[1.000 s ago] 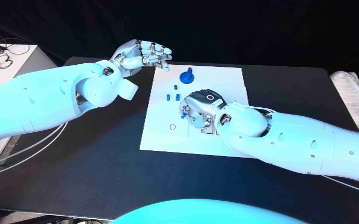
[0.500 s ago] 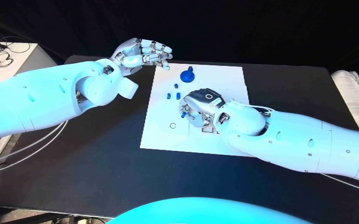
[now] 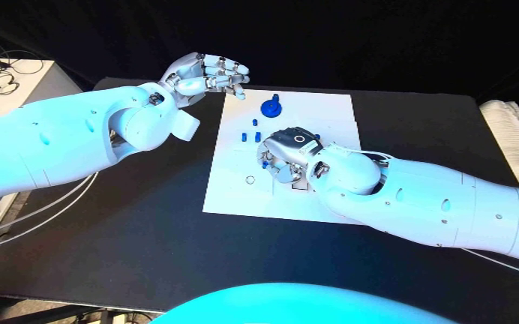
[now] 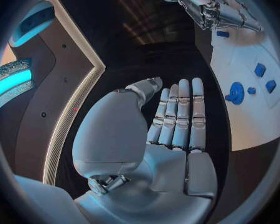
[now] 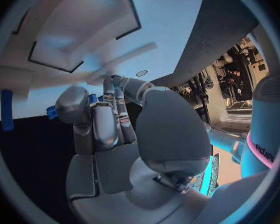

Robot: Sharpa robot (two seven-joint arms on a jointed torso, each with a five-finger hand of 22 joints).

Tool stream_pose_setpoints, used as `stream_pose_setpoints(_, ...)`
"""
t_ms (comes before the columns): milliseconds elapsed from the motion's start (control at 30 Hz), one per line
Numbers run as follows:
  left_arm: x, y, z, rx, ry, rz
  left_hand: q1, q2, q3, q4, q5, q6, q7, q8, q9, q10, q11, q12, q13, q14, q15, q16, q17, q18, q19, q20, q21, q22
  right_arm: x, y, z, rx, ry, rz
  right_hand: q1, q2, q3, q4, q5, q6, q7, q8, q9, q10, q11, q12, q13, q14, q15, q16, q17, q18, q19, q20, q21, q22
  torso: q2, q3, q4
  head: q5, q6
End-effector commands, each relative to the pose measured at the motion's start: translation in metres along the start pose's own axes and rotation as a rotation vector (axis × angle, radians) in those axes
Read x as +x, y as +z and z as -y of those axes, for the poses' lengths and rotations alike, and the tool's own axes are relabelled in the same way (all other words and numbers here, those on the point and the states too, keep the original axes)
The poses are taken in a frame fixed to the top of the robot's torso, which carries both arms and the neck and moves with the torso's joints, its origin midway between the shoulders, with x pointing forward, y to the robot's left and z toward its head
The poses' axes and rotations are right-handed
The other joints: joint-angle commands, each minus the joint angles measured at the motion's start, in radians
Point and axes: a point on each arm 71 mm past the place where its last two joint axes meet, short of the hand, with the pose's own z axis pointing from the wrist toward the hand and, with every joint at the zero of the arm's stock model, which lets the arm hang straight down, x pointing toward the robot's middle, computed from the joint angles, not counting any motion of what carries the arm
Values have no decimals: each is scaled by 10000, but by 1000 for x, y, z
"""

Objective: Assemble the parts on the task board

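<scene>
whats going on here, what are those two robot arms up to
The right hand is down over the middle of the white task board, fingers curled near some small blue parts; whether it grips one cannot be told. The left hand hovers at the board's far left corner, holding nothing. A round blue part and a few small blue pieces lie loose on the board.

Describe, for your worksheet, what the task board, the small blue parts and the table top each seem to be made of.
Task board: looks like a thin, flat white sheet, matte, perhaps plastic or card; it lies flush on the table.
Blue parts: probably moulded or printed plastic, judging by their uniform solid colour.
Table: a black, dull, non-reflective surface; the material itself is unclear.
</scene>
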Motion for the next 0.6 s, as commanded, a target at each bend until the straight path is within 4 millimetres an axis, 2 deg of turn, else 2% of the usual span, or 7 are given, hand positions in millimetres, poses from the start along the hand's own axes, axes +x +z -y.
stream_pose_setpoints(33, 1, 0, 1, 69, -94, -104, 64, 17, -30, -21, 9, -10, 55, -55, -16, -39, 55, -40, -7, 10, 31, -62, 11, 92, 74, 16, -45, -17, 5, -1, 0, -114, 51, -219, -334, -220, -114, 65, 33, -411, 91, -314, -115, -677, 217, -419, -199, 292, 219, 92, 94, -147, -161, 128, -303, -171, -3, 1, -4, 8, -5)
stream_pose_setpoints(133, 1, 0, 1, 65, -91, -95, 64, 17, -30, -21, 9, -10, 55, -55, -16, -39, 55, -40, -7, 10, 31, -62, 11, 92, 74, 16, -45, -17, 4, -2, 1, -141, 157, -97, -505, -538, -317, 122, -79, -802, 132, -641, -247, -1390, 354, -601, -419, 65, 344, -296, -420, -12, -475, 251, -1075, -658, -4, -1, -7, 1, 8)
stream_pose_setpoints(233, 1, 0, 1, 58, -91, -96, 64, 17, -30, -21, 9, -10, 55, -55, -16, -39, 55, -40, -7, 10, 31, -62, 11, 92, 74, 16, -45, -17, 3, -3, 2, -116, 221, 43, -426, -641, -532, 103, -90, -1009, 140, -853, -330, -1903, 417, -540, -581, -164, 402, -637, -871, 104, -739, 332, -1726, -1068, -11, 1, -11, 1, 19)
stream_pose_setpoints(300, 1, 0, 1, 50, -93, -100, 60, 31, -42, -15, 12, -4, 57, -60, -19, -44, 57, -54, -5, 7, 35, -89, 31, 93, 76, 22, -73, -33, 2, -3, 4, -69, 255, 166, -267, -658, -858, 90, -86, -1212, 118, -1057, -411, -2422, 507, -477, -715, -536, 477, -1109, -1484, 253, -1127, 415, -2702, -1693, -13, 6, -13, -7, 28)
stream_pose_setpoints(367, 1, 0, 1, 43, -94, -103, 60, 31, -42, -15, 12, -4, 57, -60, -19, -44, 57, -54, -5, 7, 35, -89, 31, 93, 76, 22, -73, -33, 1, -4, 5, -22, 277, 265, -89, -615, -1211, 103, -72, -1354, 81, -1207, -472, -2817, 575, -393, -782, -750, 540, -1321, -1807, 322, -1318, 470, -3165, -1977, -10, 12, -11, -17, 49)
stream_pose_setpoints(500, 1, 0, 1, 28, -97, -110, 60, 31, -42, -15, 12, -4, 57, -60, -19, -44, 57, -54, -5, 7, 35, -89, 31, 93, 76, 22, -73, -33, 0, -6, 7, 60, 312, 443, 484, -424, -2339, 320, -32, -1506, 81, -1473, -596, -3503, 672, 30, -796, -1227, 628, -1789, -2621, 479, -1709, 566, -4218, -2627, -16, 17, -16, -28, 70)
stream_pose_setpoints(600, 0, 0, 0, 13, -98, -114, 60, 31, -42, -15, 12, -4, 57, -60, -19, -44, 57, -54, -5, 7, 35, -89, 31, 93, 76, 22, -73, -33, -2, -9, 9, 111, 346, 585, 656, -394, -2596, 420, -23, -1512, 42, -1529, -626, -3647, 687, 182, -790, -1306, 642, -1824, -2743, 485, -1711, 579, -4288, -2664, -13, 22, -15, -44, 92)
